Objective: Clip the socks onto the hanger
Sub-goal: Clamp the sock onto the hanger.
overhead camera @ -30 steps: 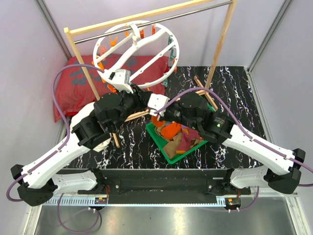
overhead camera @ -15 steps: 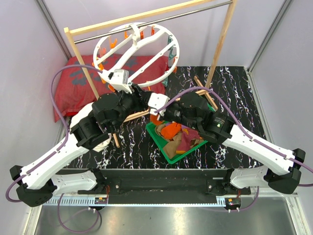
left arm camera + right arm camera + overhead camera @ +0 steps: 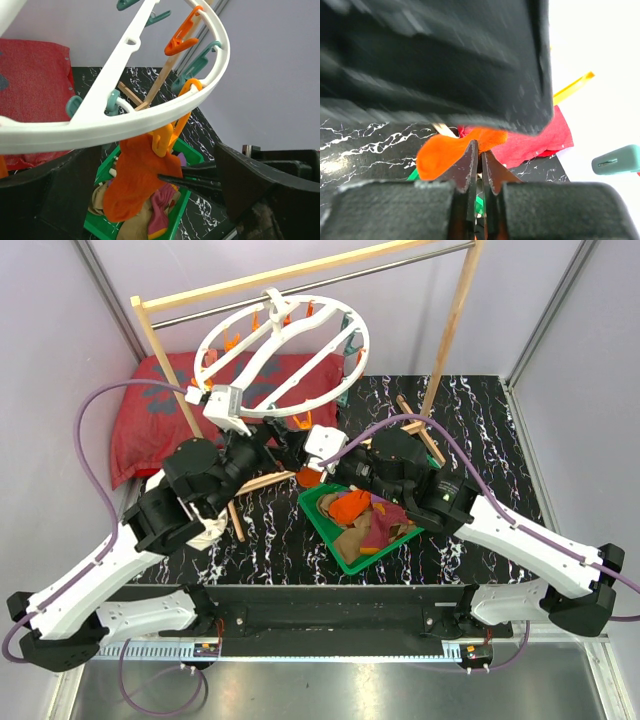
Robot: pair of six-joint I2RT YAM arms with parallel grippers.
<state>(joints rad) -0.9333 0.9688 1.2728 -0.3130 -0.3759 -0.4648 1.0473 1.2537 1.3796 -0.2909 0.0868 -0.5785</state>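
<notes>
Black marbled bench [image 3: 480,410]. I log: round white plastic hanger [image 3: 150,117], orange fabric sock [image 3: 137,177] hanging from its orange clip [image 3: 162,140]; left gripper [image 3: 150,187] spread wide; right gripper [image 3: 480,160] nearly closed at sock's edge.

An orange sock [image 3: 132,182] hangs clipped beneath the tilted white ring hanger [image 3: 100,127]; other socks [image 3: 375,525] lie heaped below.

No legible text, label, brand, number or sign appears in any of the three views. The only marking is a dark paw-print pattern on the red cushion [image 3: 140,440], and it carries no lettering.
</notes>
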